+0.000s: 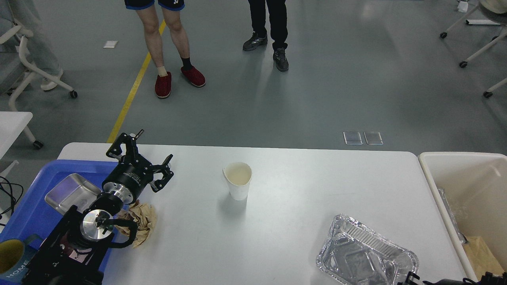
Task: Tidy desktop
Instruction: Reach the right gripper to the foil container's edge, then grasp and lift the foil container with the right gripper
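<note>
The white counter (301, 190) fills the lower half of the view, and the left hand (152, 152) hovers over its 10 o'clock corner, fingers spread wide, gripping nothing. Right below that arm lies a crumpled brown paper (142, 221), at 8 o'clock. Dead centre, a white paper cup (238, 181) stands upright. Down at 5 o'clock, a crinkled foil tray (366, 257) lies open side up. The right hand (412, 279) barely pokes in at the bottom edge, so I cannot tell its spread. A blue tray (23, 213) overlaps the counter's left end, holding a steel dish (71, 193) and a mug (14, 263). A beige bin (467, 190) stands at 3 o'clock.
</note>
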Available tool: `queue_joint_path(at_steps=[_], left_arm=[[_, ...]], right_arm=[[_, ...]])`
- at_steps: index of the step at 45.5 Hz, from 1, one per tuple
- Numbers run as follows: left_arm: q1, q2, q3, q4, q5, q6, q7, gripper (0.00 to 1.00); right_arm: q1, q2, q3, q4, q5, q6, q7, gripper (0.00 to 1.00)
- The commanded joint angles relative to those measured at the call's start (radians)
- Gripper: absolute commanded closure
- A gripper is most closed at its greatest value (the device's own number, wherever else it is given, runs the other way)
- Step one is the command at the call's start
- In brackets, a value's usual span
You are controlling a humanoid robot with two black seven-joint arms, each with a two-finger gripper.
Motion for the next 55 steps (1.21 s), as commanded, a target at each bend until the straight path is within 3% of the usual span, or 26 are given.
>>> queue_joint_path(at_steps=[1,13,24,40,48,55], left_arm=[[0.0,0.0,0.0,0.0,0.0,0.0,-0.005,0.02],[0.0,0.0,0.0,0.0,0.0,-0.002,-0.005,0.02],[0.0,0.0,0.0,0.0,0.0,-0.002,-0.005,0.02],[0.009,0.0,0.0,0.0,0.0,-0.002,-0.005,0.02],[0.012,-0.001,0.0,0.0,0.002,-0.002,-0.005,0.02],[0.014,0.0,0.001,0.0,0.0,-0.002,-0.005,0.02]], right_arm=[[0.007,0.002,0.003,0.0,0.0,0.0,0.0,1.0],[0.112,-0.036,0.003,0.002,0.004,0.021,-0.003,1.0],[0.315,-0.085,0.002,-0.003,0.015,0.162,-0.02,1.0],[0.589,-0.038,-0.084,-0.08,0.243,0.267,-0.198,1.0],[0.696,0.028,-0.158,-0.11,0.3,0.268,-0.21,1.0],[0.892,0.126,-0.349,-0.147,0.306,0.267,-0.208,1.0]])
